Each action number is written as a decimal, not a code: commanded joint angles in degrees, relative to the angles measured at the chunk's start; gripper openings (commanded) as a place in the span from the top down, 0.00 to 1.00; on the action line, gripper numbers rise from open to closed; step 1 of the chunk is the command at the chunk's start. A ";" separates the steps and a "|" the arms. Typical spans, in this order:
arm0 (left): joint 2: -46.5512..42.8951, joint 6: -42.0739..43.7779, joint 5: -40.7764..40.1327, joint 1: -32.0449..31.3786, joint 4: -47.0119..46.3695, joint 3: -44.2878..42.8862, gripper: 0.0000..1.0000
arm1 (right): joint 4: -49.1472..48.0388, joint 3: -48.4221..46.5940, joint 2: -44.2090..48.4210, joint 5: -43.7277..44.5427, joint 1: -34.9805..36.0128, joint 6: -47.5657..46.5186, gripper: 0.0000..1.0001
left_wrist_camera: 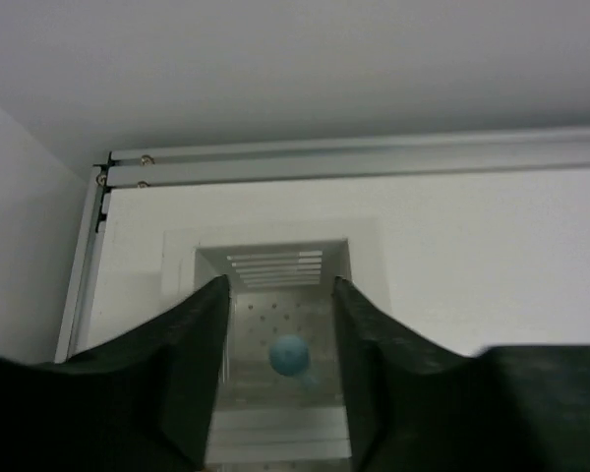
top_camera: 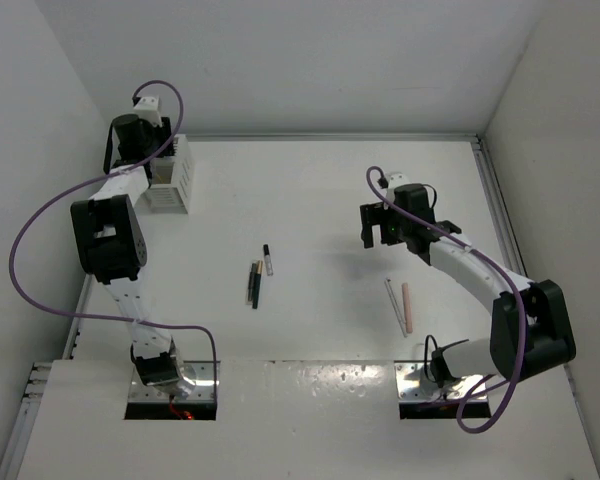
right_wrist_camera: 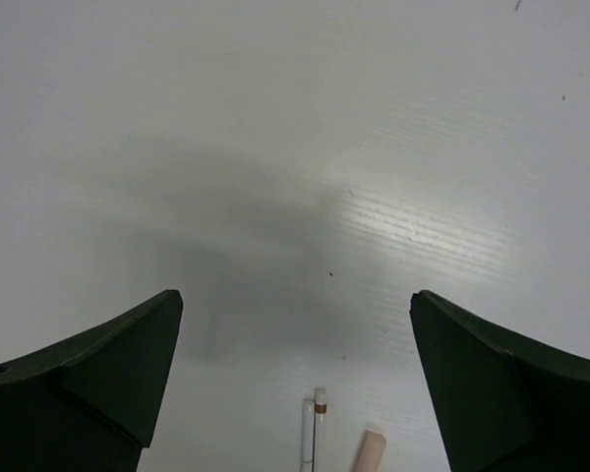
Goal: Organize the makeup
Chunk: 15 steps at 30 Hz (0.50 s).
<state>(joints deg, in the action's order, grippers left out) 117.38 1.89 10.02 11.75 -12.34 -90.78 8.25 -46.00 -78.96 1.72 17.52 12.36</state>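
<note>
We log, near right: pink stick (top_camera: 407, 307) beside clear thin stick (top_camera: 393, 304). Mid-table: bunch of tan and dark pencil-like sticks (top_camera: 254, 284), black-and-white tube (top_camera: 268, 260) just beyond. Right gripper (right_wrist_camera: 297, 295) spread wide, holding nothing. Far left: left gripper (left_wrist_camera: 278, 282) parted over white slatted box (top_camera: 177, 182), with light blue tube (left_wrist_camera: 290, 355) inside.

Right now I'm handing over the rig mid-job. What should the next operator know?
Left gripper: open over the box.
Right gripper: open, empty, above the table.
Done: blue piece is in the box; other contents can't be seen.
Left: clear stick and pink stick beside each other near the right gripper; pencils and black-and-white tube at mid-table.
</note>
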 commanded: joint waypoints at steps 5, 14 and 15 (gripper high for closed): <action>-4.71 2.59 4.22 0.81 0.20 -1.76 0.30 | 20.28 -6.55 0.39 3.29 -0.91 -1.46 0.18; -9.45 9.61 7.20 -1.19 13.46 -8.97 0.29 | 23.04 6.16 5.92 8.92 -2.49 9.08 0.50; -10.85 10.32 8.95 -1.90 16.35 -9.76 0.29 | 22.95 6.62 5.66 8.92 -3.10 9.35 0.50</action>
<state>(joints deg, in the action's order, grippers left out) 112.97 8.21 14.66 11.53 -1.85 -96.75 29.17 -41.30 -74.24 8.03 15.49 17.61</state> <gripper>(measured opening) 0.710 0.498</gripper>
